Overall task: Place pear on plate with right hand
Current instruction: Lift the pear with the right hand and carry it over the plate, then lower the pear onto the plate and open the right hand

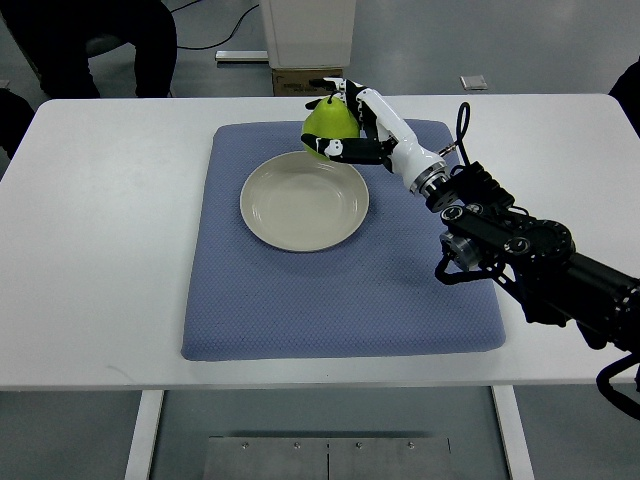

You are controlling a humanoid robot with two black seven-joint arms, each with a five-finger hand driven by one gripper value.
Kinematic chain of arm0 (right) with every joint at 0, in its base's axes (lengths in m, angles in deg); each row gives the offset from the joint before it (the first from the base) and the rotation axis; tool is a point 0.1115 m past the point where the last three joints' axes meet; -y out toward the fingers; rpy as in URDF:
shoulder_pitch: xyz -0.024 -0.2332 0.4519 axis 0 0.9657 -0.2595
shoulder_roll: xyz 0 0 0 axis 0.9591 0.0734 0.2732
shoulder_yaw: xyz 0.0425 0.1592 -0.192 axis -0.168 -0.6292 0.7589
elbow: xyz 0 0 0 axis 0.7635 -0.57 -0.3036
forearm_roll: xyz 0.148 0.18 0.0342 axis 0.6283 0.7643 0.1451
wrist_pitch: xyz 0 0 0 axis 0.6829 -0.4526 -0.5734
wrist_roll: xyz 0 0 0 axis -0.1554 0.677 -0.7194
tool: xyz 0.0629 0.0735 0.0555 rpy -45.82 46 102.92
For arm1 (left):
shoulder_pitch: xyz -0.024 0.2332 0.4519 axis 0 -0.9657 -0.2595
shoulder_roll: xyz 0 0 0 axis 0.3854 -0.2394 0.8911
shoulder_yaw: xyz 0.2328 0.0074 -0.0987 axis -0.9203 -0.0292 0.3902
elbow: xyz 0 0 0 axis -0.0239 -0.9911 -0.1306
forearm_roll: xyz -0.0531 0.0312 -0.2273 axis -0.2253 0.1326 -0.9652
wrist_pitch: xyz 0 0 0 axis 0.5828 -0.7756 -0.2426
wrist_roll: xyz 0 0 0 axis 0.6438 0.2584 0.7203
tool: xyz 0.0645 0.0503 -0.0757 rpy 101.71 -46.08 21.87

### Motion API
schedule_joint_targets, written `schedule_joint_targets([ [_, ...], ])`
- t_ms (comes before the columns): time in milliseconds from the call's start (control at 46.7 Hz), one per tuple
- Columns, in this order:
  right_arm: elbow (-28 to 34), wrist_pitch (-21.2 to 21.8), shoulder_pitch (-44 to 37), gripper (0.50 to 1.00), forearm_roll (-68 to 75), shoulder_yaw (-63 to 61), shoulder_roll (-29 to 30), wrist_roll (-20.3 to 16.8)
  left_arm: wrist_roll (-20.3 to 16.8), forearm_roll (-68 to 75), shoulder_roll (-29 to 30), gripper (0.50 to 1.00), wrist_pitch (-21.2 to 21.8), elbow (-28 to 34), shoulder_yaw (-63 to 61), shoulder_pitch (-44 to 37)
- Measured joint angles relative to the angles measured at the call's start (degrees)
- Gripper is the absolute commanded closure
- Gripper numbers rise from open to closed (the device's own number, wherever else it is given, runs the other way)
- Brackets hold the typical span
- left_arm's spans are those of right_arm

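Observation:
A green pear (328, 126) is held in my right hand (345, 118), whose white and black fingers (340, 150) are curled around it. The hand hovers over the far right rim of the cream plate (304, 201). The plate lies on a blue mat (340, 280) on the white table and has nothing in it. My right arm (520, 245) reaches in from the lower right edge. My left arm is out of view.
A white table (100, 250) carries the mat. Beyond its far edge stand a white post with a cardboard box (305, 45) and a seated person's dark legs (100, 45) at the top left.

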Motion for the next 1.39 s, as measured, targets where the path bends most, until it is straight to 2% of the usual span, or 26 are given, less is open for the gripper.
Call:
schedule_joint_targets([
  [257,-0.57,0.24,0.10,1.000,0.02,1.86,0.00,-2.28,0.01,0.00,0.00,0.500,0.00,0.00,0.00,0.01],
  [492,-0.08,2.52,1.98,1.000,0.42,3.82,0.00,-3.31,0.01,0.00,0.00,0.500,0.00,0.00,0.00,0.00],
  [1027,0.04,2.49,4.18,0.996,1.46,5.27,0.00,-5.13,-0.02,0.00,0.00,0.500,0.00,0.00,0.00,0.00],
  [1091,0.06,2.48,4.18,0.819,2.06,5.28,0.00,-5.14,-0.01,0.00,0.00,0.500,0.00,0.00,0.00,0.00],
  [1134,0.13,2.45,4.18,0.677,2.52,5.27,0.00,-5.07,-0.02,0.00,0.00,0.500,0.00,0.00,0.00,0.00],
  [1156,0.20,2.40,4.18,0.622,2.74,5.27,0.00,-5.00,-0.01,0.00,0.00,0.500,0.00,0.00,0.00,0.00],
  [1177,0.24,2.30,4.18,0.593,2.94,5.26,0.00,-4.94,-0.01,0.00,0.00,0.500,0.00,0.00,0.00,0.00],
  [1263,0.41,1.95,4.17,0.519,3.82,5.14,0.00,-4.63,-0.02,0.00,0.00,0.500,0.00,0.00,0.00,0.00],
  [1391,0.61,1.93,4.12,0.507,4.21,5.10,0.00,-4.55,-0.01,0.00,0.00,0.500,0.00,0.00,0.00,0.00],
])
